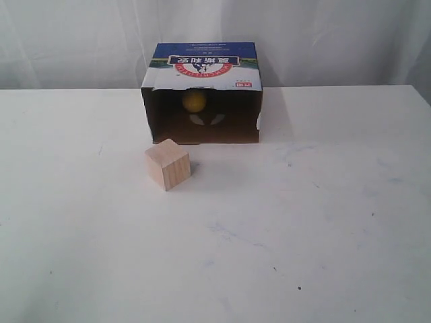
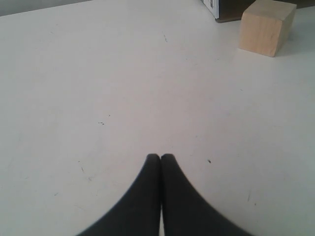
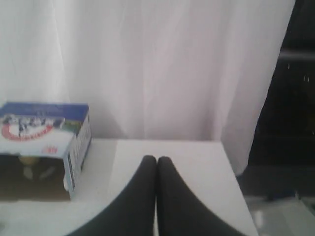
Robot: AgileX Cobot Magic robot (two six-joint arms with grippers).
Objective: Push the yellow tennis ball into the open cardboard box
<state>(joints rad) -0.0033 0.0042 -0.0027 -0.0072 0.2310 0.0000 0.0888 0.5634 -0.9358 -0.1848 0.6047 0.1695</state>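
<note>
The open cardboard box [image 1: 202, 87] lies on its side at the back of the white table, its dark mouth facing the front. Inside it, toward the back, rests the yellow tennis ball [image 1: 194, 101], also dimly seen as a yellow spot [image 3: 28, 159] within the box [image 3: 44, 147] in the right wrist view. Neither arm shows in the exterior view. My left gripper [image 2: 160, 157] is shut with nothing in it, over bare table well short of the box's corner [image 2: 221, 10]. My right gripper [image 3: 157, 160] is shut and empty, off to the side of the box.
A pale wooden cube [image 1: 167, 163] stands just in front of the box's left part, also in the left wrist view [image 2: 267, 25]. White curtains hang behind the table [image 1: 303, 222]. The table's right edge [image 3: 231, 167] drops off beside a dark area.
</note>
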